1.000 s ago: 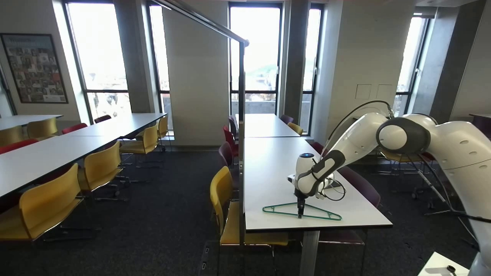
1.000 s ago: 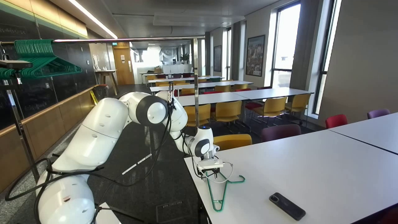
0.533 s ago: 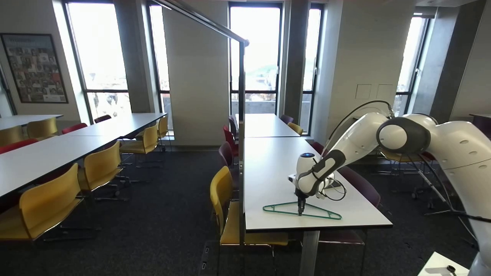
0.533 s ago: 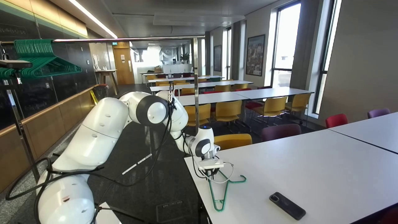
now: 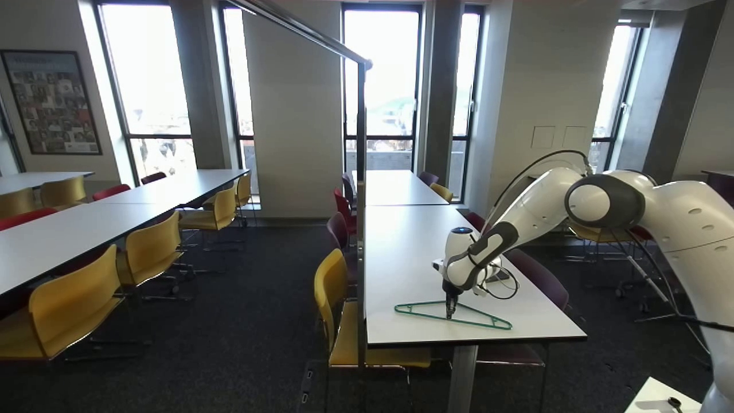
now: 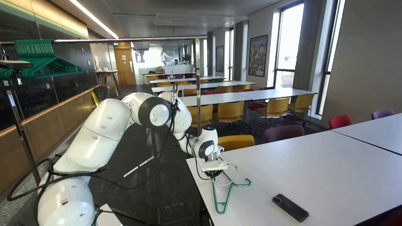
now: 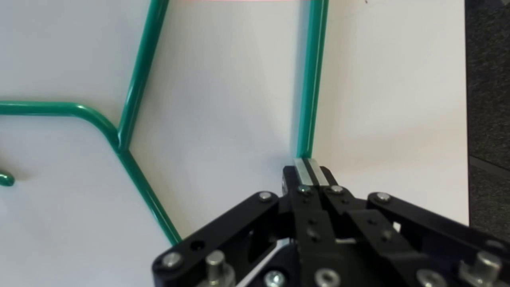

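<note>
Near the green hanger [image 7: 312, 79] beneath the tool [image 7: 310, 171], a dark phone [image 6: 290, 207] lies on the table [image 6: 314, 169].

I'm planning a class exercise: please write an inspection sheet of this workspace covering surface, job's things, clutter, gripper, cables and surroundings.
Surface: white table, dark-edged.
Job's things: one green hanger near the table's end.
Clutter: dark phone on the table.
Gripper: closed and empty at the hanger's long bar.
Cables: white cable loops beside the gripper; black cables hang along the arm.
Surroundings: yellow chair beside the table; row of green hangers on a metal rail.
</note>
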### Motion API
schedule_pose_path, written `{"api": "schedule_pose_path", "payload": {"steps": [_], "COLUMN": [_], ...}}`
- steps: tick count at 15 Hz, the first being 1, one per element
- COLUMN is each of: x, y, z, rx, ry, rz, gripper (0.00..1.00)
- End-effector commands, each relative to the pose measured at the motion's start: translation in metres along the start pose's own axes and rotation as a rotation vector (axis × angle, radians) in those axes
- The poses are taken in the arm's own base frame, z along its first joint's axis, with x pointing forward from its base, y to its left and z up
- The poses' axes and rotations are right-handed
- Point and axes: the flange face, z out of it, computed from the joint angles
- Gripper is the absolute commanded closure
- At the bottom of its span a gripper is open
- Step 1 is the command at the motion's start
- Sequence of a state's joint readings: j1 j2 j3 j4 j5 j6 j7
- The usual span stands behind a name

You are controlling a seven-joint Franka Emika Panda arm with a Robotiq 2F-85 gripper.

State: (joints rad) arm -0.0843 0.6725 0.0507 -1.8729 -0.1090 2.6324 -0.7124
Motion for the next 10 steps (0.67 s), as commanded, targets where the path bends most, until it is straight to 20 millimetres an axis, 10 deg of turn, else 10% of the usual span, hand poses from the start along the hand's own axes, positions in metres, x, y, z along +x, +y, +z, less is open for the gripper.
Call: {"api": "schedule_pose_path", "payload": {"steps": [1,8,9,10], "x": [-0.0011,-0.0059,-0.0061,-0.0062], "y": [0.0059,0.0088,0.0088,0.0086], "z": [-0.0046,0.0003,0.0008,0.0015], "rx": [0.022,0.027,0.029,0.030], "ry": [0.003,-0.007,-0.008,-0.009], "rz": [0.020,0.031,0.030,0.028], "gripper": [0.75,0.29,0.35,0.64]}}
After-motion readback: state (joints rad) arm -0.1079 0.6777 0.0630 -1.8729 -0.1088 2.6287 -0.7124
